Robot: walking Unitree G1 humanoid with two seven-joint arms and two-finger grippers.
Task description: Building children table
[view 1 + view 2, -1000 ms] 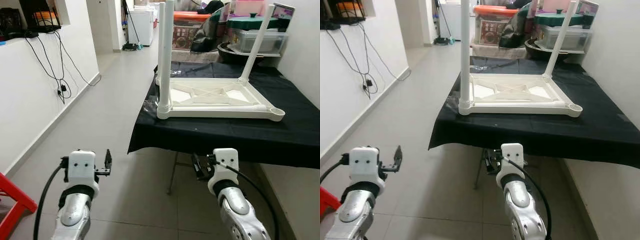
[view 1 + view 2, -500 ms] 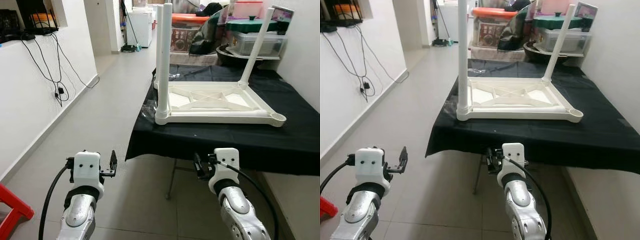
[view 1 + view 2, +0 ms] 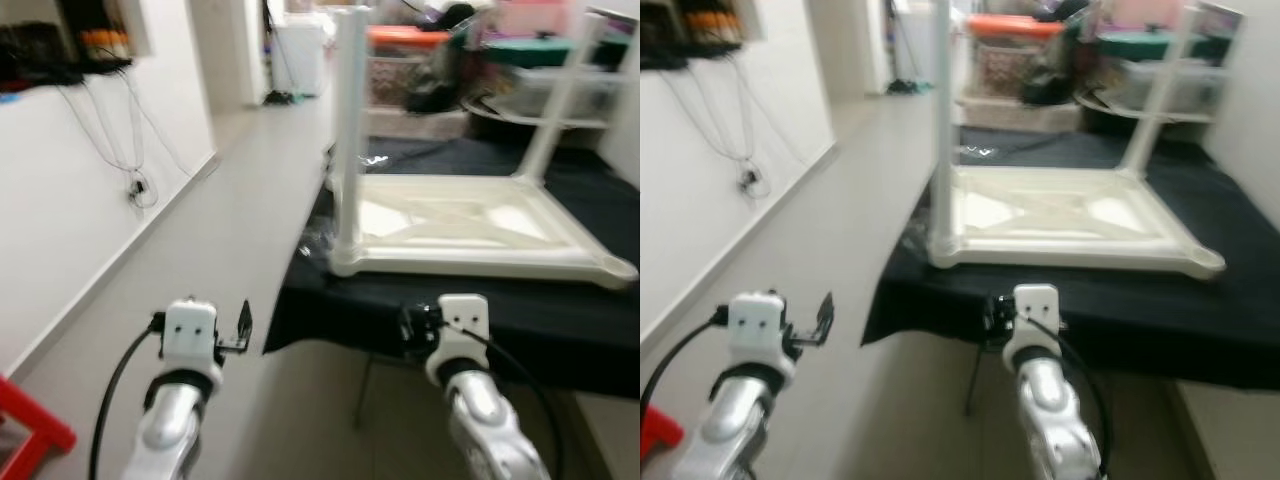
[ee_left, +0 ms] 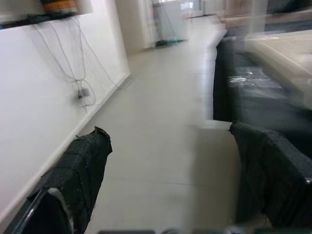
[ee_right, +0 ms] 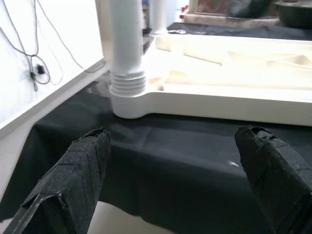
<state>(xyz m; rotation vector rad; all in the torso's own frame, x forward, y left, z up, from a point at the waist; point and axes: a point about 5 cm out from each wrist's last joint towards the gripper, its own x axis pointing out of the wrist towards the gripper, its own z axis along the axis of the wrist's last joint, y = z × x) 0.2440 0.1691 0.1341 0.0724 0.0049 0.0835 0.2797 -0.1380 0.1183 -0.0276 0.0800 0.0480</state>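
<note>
You are in the approach step: the white plastic children's table [image 3: 470,225] lies upside down on the desk draped in black cloth [image 3: 1140,300], with white tubular legs [image 3: 350,120] standing up from its corners, one at the near left and others further back, while the near right corner socket [image 3: 615,268] looks empty, though the head views are blurred. Your left pincer [image 3: 243,325] is held out over the grey tiled floor [image 4: 161,146], beside the desk's left edge, its two black fingers [image 4: 83,165] spread wide with nothing between them. Your right pincer [image 3: 410,325] sits a little above desk height at the desk's near edge, also wide open and empty; its wrist camera looks straight at the near left leg's ribbed base [image 5: 127,83] where it seats in the frame. I judge that next you need to close the remaining gap and find the missing leg, which these pictures do not show me.
</note>
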